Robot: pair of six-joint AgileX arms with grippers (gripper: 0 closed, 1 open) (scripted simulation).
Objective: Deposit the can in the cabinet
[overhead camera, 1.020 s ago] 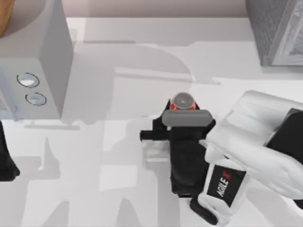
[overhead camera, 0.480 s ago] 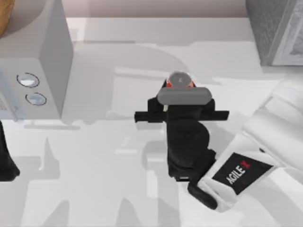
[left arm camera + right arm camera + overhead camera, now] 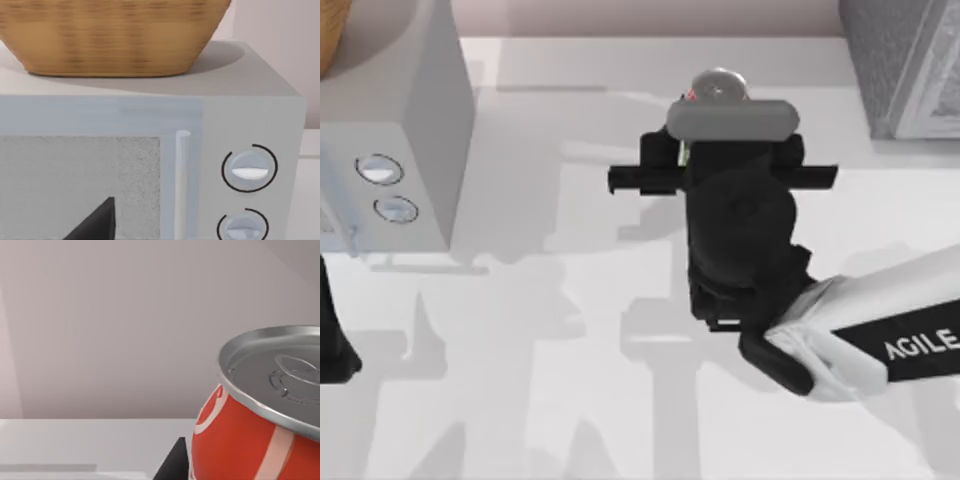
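Note:
The can [image 3: 718, 86], with its red label and shiny silver top, is held in my right gripper [image 3: 719, 108], which is shut on it near the table's far edge at the middle. In the right wrist view the can [image 3: 257, 425] looms close, upright, with one dark finger [image 3: 172, 466] beside it. The cabinet [image 3: 895, 60], a dark grey speckled box with a paler framed front, stands at the far right corner, right of the can and apart from it. My left arm [image 3: 334, 345] is parked at the left edge.
A smooth pale grey box with two round dials [image 3: 390, 150] stands at the far left, with a wicker basket [image 3: 110, 35] on top. Bare white tabletop [image 3: 540, 380] lies between it and the right arm.
My right gripper has carried the can from the table's middle toward the far edge and slightly right, looking larger from above. The left arm has stayed still.

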